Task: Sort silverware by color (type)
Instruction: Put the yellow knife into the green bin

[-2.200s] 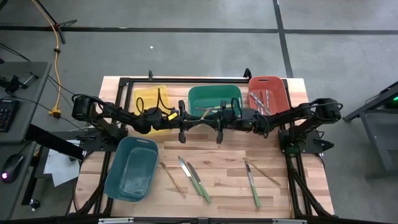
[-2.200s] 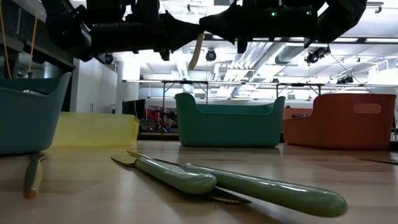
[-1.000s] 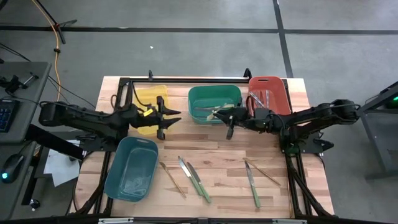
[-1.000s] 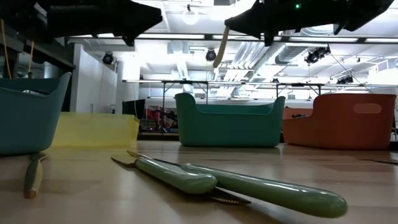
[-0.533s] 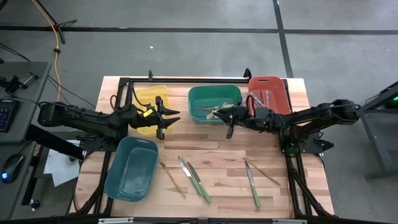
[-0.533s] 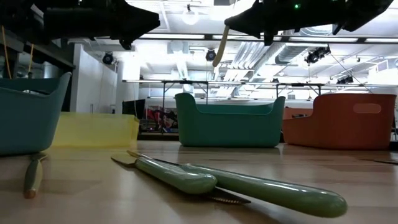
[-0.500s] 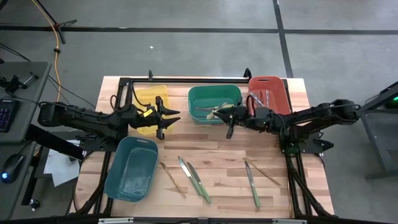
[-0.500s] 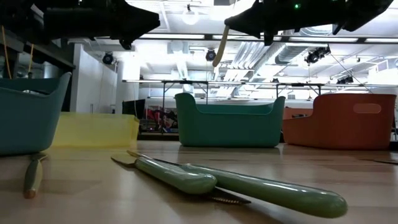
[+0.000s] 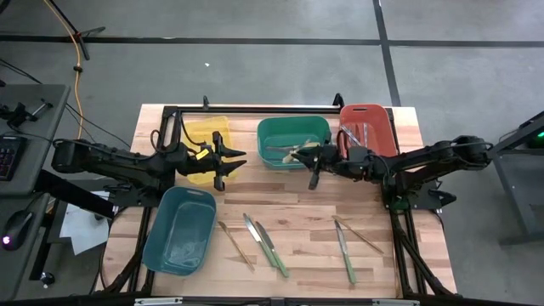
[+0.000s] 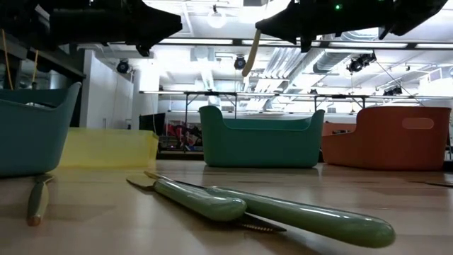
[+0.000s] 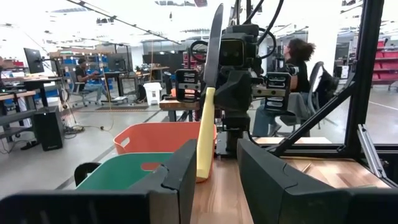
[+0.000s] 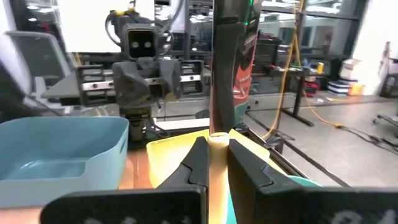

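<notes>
In the high view the right gripper (image 9: 308, 159) sits just right of frame centre, at the lower right corner of the green bin (image 9: 293, 142), its jaws closed on a yellow-handled knife (image 9: 302, 154). The right wrist view shows that knife (image 12: 221, 99) pinched at its handle between the two dark fingers (image 12: 194, 163), blade pointing straight up. In the low view it hangs tilted near the top centre (image 10: 248, 51), well above the counter (image 10: 106, 227).

The left gripper (image 9: 240, 159) is at centre left, beside the yellow bin (image 9: 204, 136); its jaws stand apart and hold nothing (the gap shows clearly in the left wrist view (image 11: 217, 165)).

The remaining silverware lies on the counter in the lower middle of the high view: a wooden-handled piece (image 9: 235, 244), two green-handled knives (image 9: 270, 248) side by side, another green-handled knife (image 9: 344, 251) and a thin wooden-handled piece (image 9: 364, 235) just beside it. Silver-grey pieces (image 9: 357, 138) lie in the red bin (image 9: 381, 119) at upper right. The light-blue bin (image 9: 180, 229) sits at lower left.
</notes>
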Robot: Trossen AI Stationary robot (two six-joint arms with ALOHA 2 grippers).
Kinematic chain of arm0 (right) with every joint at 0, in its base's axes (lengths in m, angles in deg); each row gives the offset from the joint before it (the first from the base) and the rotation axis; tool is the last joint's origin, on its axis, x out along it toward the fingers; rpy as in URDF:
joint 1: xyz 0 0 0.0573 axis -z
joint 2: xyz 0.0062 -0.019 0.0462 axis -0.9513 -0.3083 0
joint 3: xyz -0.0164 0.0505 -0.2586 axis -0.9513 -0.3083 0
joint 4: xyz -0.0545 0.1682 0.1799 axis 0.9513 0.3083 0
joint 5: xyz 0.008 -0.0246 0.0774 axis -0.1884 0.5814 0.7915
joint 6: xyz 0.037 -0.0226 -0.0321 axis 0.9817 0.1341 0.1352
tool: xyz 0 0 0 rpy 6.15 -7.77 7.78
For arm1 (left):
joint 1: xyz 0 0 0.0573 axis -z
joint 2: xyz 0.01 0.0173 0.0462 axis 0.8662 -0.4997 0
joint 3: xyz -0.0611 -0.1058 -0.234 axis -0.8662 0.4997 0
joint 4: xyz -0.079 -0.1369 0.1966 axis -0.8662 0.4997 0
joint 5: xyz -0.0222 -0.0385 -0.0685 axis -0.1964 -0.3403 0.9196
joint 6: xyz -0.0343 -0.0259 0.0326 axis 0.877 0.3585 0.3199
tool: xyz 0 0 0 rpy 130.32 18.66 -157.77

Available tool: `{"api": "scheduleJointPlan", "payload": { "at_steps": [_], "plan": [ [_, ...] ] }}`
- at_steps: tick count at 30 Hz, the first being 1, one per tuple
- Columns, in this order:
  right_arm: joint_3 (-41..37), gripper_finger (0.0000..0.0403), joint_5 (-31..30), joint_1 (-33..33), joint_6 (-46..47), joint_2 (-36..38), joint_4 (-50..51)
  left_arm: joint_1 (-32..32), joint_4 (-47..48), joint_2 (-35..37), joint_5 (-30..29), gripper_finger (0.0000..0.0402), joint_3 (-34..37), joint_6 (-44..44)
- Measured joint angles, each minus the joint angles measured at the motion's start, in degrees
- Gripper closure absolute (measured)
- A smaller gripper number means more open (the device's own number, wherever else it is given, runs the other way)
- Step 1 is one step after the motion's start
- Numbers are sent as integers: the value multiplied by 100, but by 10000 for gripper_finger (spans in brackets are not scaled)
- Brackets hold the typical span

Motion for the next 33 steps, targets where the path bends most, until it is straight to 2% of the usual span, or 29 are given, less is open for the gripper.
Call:
{"api": "scheduleJointPlan", "payload": {
  "at_steps": [3,6,13,20,26,33],
  "plan": [
    [163,386,-391,21,100,0,152,2,0,0,0,298,0,1],
    [683,386,-405,154,14,0,874,2,0,0,0,298,0,-2],
    [2641,386,-385,721,-81,-222,4028,2,-2,0,0,298,0,-49],
    [4576,386,-307,1333,21,-954,6908,1,-3,0,0,298,-1,-107],
    [5557,386,80,1619,168,-1696,8062,0,-2,0,0,298,-2,-107],
    [5847,386,441,1806,174,-2401,8728,2,22,108,0,298,-4,-12]
  ]
}}
